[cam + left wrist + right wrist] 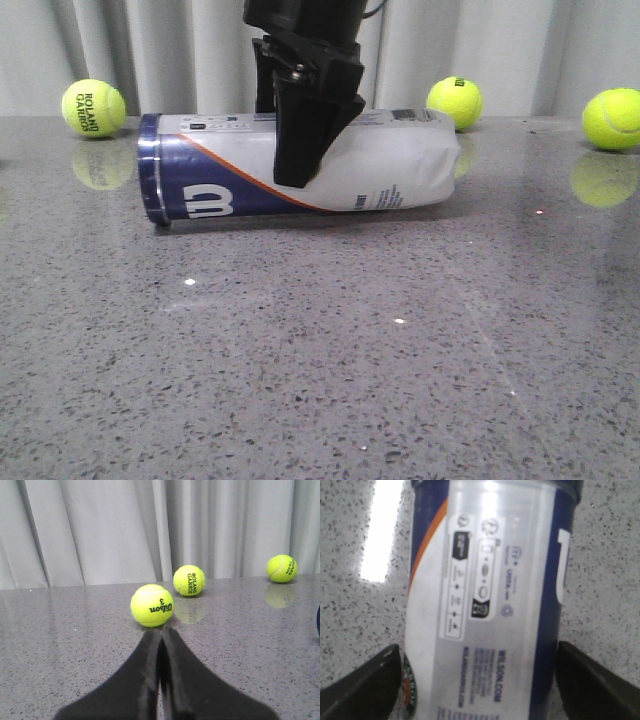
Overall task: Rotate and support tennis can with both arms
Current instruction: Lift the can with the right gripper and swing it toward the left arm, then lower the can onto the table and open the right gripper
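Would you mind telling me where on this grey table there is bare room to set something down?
The broad grey speckled tabletop in front of the lying white-and-navy tennis can is bare. The back edge is crowded: yellow tennis balls line the curtain, and the right gripper straddles the can. The left gripper, shut, points at another ball.

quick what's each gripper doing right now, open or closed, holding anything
Left gripper: closed, empty, pointing at a Wilson ball.
Right gripper: open, fingers straddling the lying tennis can, not clamped.
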Available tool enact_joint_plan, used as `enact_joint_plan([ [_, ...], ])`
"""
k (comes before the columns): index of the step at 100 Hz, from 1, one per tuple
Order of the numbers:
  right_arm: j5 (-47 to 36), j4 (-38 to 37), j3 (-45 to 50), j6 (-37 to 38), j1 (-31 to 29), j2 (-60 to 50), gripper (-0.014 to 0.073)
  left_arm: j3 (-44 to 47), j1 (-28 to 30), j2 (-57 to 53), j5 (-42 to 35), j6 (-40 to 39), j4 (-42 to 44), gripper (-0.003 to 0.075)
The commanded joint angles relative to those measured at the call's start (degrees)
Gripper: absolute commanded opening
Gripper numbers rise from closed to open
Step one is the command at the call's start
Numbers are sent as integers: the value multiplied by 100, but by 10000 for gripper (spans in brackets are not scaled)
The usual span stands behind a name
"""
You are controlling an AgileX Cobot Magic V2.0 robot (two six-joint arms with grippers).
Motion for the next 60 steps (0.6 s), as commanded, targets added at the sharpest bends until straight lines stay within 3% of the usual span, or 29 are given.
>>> enact_joint_plan([
  [1, 444, 228, -160, -6, 2, -315, 640, 249, 3, -183, -445, -49, -7, -20],
  [34, 527, 228, -160, -6, 2, -336, 631, 249, 3, -183, -445, -49, -7, -20],
  [60, 527, 228, -177, 519, 2, -623, 631, 249, 3, -183, -445, -49, -7, -20],
])
